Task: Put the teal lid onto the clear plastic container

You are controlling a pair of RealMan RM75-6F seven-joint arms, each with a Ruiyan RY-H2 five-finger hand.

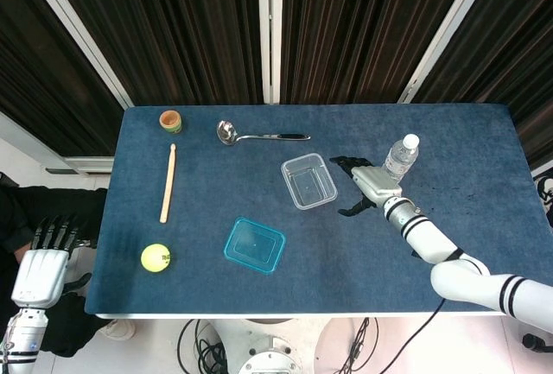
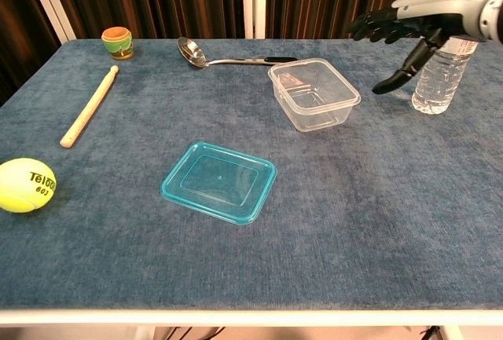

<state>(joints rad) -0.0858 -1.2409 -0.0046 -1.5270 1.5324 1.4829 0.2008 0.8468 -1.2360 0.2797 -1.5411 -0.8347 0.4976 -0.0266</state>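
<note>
Head view shows my right hand (image 1: 365, 186) over the blue desk (image 1: 432, 141), just to the right of the clear plastic container (image 1: 308, 181) and beside the water bottle (image 1: 401, 157). Its fingers are spread apart and it holds nothing. In the chest view that same right hand (image 2: 402, 24) hangs above the desk between the container (image 2: 313, 93) and the bottle (image 2: 445, 57), fingers pointing toward the container without touching it.

The teal lid (image 1: 254, 245) lies flat on the desk, nearer me than the container and a little to its left, well apart from my right hand. The container stands open side up, with nothing on it.

My left hand (image 1: 41, 263) hangs off the desk's left edge, higher than its surface, fingers extended and slightly apart, gripping nothing.

Along the left side of the desk lie a tennis ball (image 1: 155, 257), a wooden stick (image 1: 168, 183) and a small orange and green cup (image 1: 170, 120). A metal ladle (image 1: 259, 135) rests near the far edge, behind the container.
</note>
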